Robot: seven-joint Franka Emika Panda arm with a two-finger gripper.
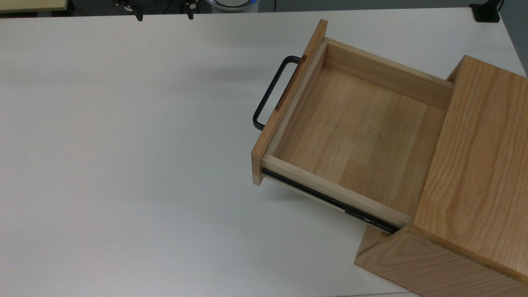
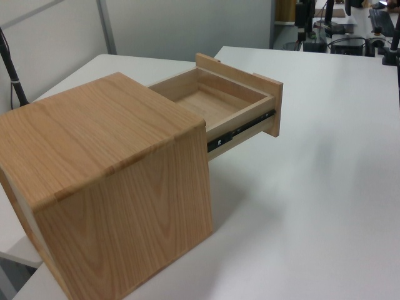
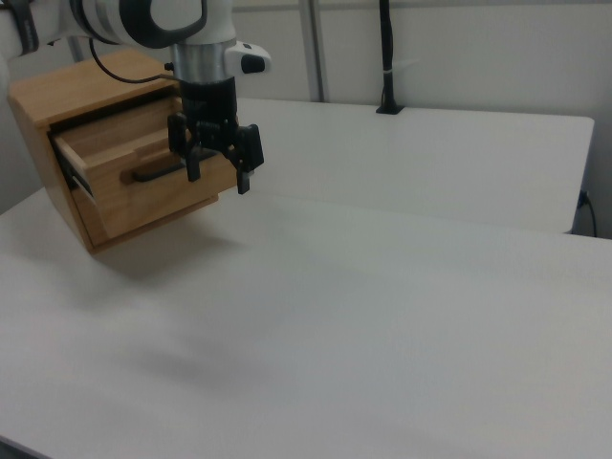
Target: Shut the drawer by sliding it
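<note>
Drawer [image 1: 359, 136]: pulled far out of cabinet [image 1: 478, 177], interior bare, sits at top view's right half. Front panel [image 1: 288, 99] faces top view's left; black bar handle [image 1: 270, 93] projects from it. Black side rail [image 1: 330, 200] exposed along drawer's near side. Cabinet stands on white table [image 1: 123, 165]. Gripper [image 3: 216, 164]: jaws spread apart, holding nothing, hangs above table, in right view overlapping drawer front, contact not determinable.
</note>
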